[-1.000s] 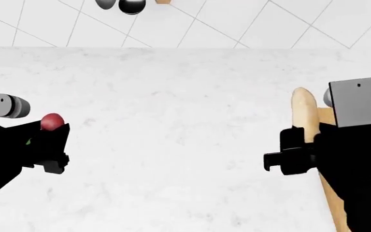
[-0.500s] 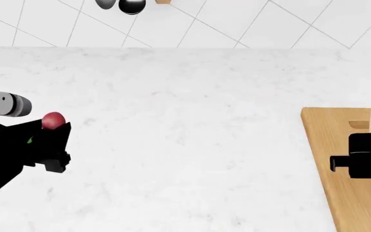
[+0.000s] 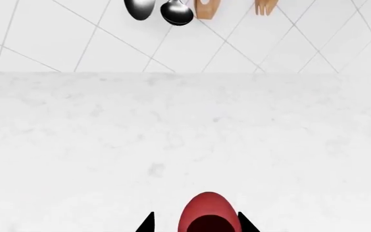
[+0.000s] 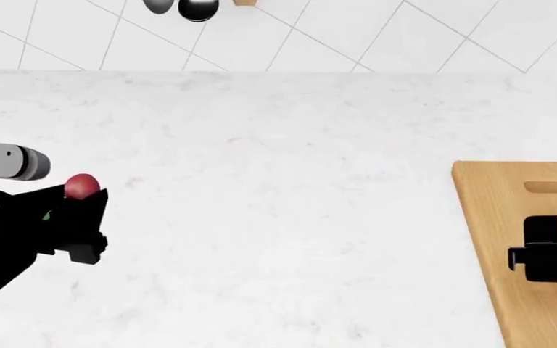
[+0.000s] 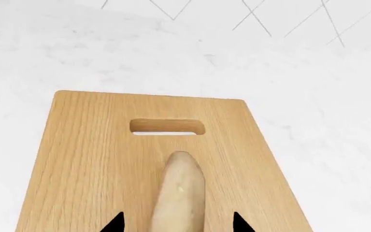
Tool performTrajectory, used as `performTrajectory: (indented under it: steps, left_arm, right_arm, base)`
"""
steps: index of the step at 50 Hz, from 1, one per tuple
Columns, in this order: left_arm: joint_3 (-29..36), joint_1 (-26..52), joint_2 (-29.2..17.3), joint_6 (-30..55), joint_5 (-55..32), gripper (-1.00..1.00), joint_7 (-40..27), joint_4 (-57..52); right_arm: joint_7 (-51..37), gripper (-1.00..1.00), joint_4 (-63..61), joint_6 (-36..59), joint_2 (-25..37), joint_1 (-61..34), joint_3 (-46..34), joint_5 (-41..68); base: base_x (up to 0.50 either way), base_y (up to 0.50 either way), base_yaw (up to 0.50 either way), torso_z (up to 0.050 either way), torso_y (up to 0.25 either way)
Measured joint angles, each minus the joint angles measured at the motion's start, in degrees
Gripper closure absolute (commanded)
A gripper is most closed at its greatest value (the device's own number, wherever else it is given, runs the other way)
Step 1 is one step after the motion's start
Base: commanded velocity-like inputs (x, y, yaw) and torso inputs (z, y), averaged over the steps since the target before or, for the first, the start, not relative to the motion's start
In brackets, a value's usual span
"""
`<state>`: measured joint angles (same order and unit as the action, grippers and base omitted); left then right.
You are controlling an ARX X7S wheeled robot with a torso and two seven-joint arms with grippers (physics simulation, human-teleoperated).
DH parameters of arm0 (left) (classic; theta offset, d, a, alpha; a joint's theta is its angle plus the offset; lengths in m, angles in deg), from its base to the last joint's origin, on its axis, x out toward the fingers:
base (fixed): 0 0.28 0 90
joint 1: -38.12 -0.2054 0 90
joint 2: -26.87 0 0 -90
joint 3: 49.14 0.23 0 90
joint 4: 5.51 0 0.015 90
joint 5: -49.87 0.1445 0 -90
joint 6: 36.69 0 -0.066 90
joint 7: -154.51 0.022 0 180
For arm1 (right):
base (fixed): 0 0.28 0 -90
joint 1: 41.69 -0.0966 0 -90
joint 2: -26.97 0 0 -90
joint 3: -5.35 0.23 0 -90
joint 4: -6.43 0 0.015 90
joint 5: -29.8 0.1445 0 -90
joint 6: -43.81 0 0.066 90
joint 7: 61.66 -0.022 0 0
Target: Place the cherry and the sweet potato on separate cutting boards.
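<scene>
White marble counter under tiled wall: the right gripper (image 5: 176,227) has the sweet potato (image 5: 178,193) between its open fingers on a cutting board (image 5: 82,159), released, while the left gripper (image 3: 195,227) pinches the cherry (image 3: 209,212), no second board visible.

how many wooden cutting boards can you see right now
1. The light honey-coloured wooden cutting board lies at the counter's right side under the right gripper, with the pale tan sweet potato on it. A second board may be out of frame.
</scene>
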<state>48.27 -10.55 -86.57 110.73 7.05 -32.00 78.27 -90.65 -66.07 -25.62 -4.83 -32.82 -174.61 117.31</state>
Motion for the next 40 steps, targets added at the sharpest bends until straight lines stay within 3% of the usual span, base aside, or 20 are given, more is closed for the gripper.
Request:
performTrajectory:
  steps: [12,28,40]
  left_arm:
    - [0.18,0.03,-0.02,-0.02,-0.22,1.0,-0.16,-0.08]
    - [-0.54,0.79,0.06,0.15,-0.88,1.0,-1.18,-0.77]
    - [-1.89,0.98,-0.52,0.48,-1.8,1.0,-2.04,-1.69]
  right_arm:
    - [-2.62,-1.0,-5.18,-2.84,2.24,-2.32,2.32,-2.25]
    - [-1.28,-1.0,-14.01,-14.65,5.29,-0.28,5.72,-5.24]
    - [1.84,-1.0,-16.32,-17.17,6.14,0.28,6.32,-6.4]
  base:
    - [0.0,0.0,0.0,0.0,0.001]
    - [0.0,0.0,0.0,0.0,0.0]
    - [0.0,0.5,0.0,0.0,0.0]
